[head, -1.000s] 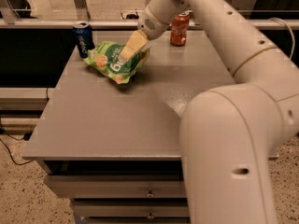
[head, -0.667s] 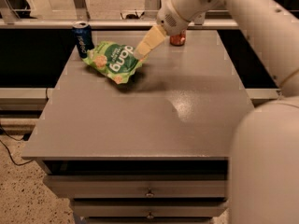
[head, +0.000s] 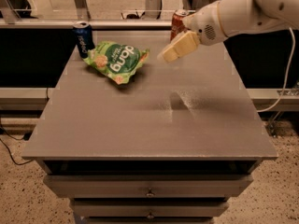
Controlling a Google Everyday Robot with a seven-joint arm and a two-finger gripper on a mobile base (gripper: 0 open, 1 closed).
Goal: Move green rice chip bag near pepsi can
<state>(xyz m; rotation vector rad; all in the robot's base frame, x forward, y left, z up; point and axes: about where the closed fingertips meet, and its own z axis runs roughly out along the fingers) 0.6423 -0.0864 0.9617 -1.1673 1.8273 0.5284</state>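
Hand (head: pixel 168 55), cream-coloured and blunt, hangs in the air above the back right part of the counter (head: pixel 140 125), gripping nothing. How far it is spread cannot be told from this angle. To its left and clear of it, the green rice chip bag (head: pixel 117 59) lies flat on the counter. The bag's left end is touching, or all but touching, the foot of the pepsi can (head: pixel 83 38), which stands upright at the back left corner. Judged from that, the bag looks already placed, with little left but to keep clear. Just behind the wrist a red-orange can (head: pixel 179 22) stands near the back edge, partly hidden. The risks lie on both sides. A sweep to the left could catch the bag and drag it away from the pepsi can, or push it into the can and tip it off the corner. A swing back or to the right could knock the red-orange can over. The bag is thin crinkled film, puffed and light, so even a graze would probably shift it. Both cans are smooth, tall, narrow cylinders and should topple easily. The counter is flat, matt grey and slightly shiny in the middle, and looks to offer little grip. Below it are drawers (head: pixel 149 190) with small knobs.
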